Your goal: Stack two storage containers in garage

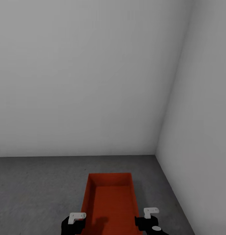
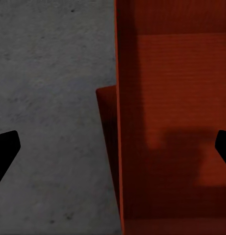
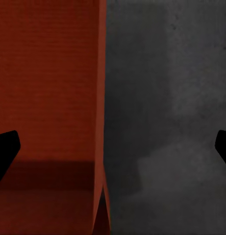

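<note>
Red-orange bin [image 1: 109,202] on grey concrete floor [image 1: 34,189], near wall corner. Left gripper [image 2: 113,152] and right gripper [image 3: 113,152] spread wide, each straddling one long wall, not yet pinching. Judged step: grasp or release at garage spot. Next: close both together evenly, if lifting.

dark grey speckled floor [image 1: 41,189], red-orange storage container [image 1: 109,199] resting on it

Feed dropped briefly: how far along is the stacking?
Nearly done, it seems: one storage container is set down, and a red edge under it, on the floor, is likely the other. In hand: nothing; the left gripper and right gripper straddle its side walls, jaws open. Left: back off, confirm the stack.
</note>
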Controlling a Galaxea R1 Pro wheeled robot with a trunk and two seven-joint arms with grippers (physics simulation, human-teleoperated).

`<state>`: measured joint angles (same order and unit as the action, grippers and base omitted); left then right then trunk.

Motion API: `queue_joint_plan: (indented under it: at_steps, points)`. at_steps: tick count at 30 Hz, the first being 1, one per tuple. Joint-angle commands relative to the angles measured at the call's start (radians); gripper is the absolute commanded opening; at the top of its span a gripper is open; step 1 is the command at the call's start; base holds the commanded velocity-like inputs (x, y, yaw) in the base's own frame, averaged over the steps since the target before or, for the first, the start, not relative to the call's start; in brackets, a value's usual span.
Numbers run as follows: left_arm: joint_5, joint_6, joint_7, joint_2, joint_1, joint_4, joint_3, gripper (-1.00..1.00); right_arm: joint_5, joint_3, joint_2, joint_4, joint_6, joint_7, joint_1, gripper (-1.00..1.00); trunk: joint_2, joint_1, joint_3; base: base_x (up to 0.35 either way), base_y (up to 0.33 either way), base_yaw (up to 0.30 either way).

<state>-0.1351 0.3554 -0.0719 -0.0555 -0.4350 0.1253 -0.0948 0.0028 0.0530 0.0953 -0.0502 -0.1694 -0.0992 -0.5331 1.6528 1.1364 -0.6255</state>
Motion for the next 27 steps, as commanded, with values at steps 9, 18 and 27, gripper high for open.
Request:
queue_joint_plan:
  at_steps: [9,18,27]
  points:
    - [-0.011,0.003,-0.003,-0.001,-0.001,-0.001,-0.008,1.0,0.0,0.005,0.0,0.001,-0.002,-0.005,-0.001,1.0,-0.063,-0.035,0.027,0.0,0.0,0.0]
    - [-0.011,0.004,-0.003,0.0,-0.001,-0.001,-0.008,1.0,0.0,0.005,0.0,0.001,-0.002,-0.005,-0.001,1.0,-0.126,-0.069,0.056,0.0,0.0,0.0]
    - [-0.011,0.004,-0.004,0.0,-0.001,-0.001,-0.008,1.0,0.0,0.005,0.0,0.001,-0.002,-0.005,-0.001,1.0,-0.161,-0.088,0.071,0.0,0.0,0.0]
